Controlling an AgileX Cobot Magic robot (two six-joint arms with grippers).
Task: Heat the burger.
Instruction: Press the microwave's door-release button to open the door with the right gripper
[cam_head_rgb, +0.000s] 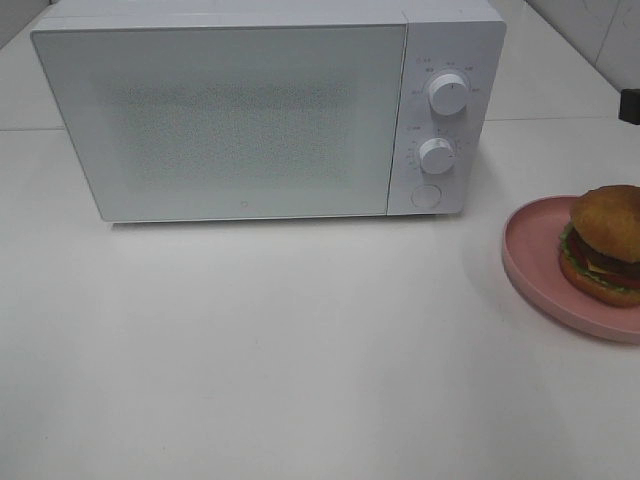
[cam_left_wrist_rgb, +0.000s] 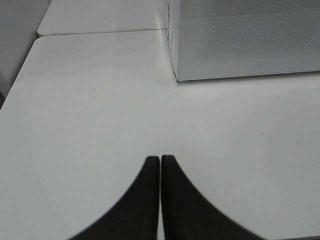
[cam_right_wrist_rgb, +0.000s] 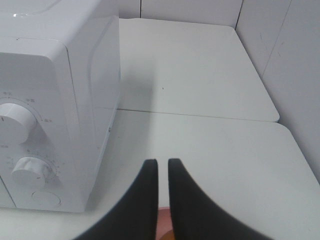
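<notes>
exterior high view
microwave (cam_head_rgb: 250, 110): white, door closed, standing at 12 o'clock on the white tabletop (cam_head_rgb: 300, 350).
controls: upper knob (cam_head_rgb: 447, 95), lower knob (cam_head_rgb: 437, 155) and a round button (cam_head_rgb: 427, 196) below them, all on the panel at the microwave's 3 o'clock side.
burger (cam_head_rgb: 605, 245): at 3 o'clock, partly cut by the frame edge, sitting on a pink plate (cam_head_rgb: 530, 255); about 4 o'clock from the microwave and well apart from it.

left wrist view
left tool (cam_left_wrist_rgb: 160, 160): dark fingers pressed together at the tips, nothing between them, over bare tabletop.
microwave: a lower corner of the door shows beyond the tool.

right wrist view
right tool (cam_right_wrist_rgb: 160, 162): fingers drawn nearly together, only a thin slit left, gripping nothing.
microwave: the panel with both knobs and the button shows to one side of the tool.
under the fingers: a pink and brown sliver (cam_right_wrist_rgb: 165, 225), too little to identify.
</notes>
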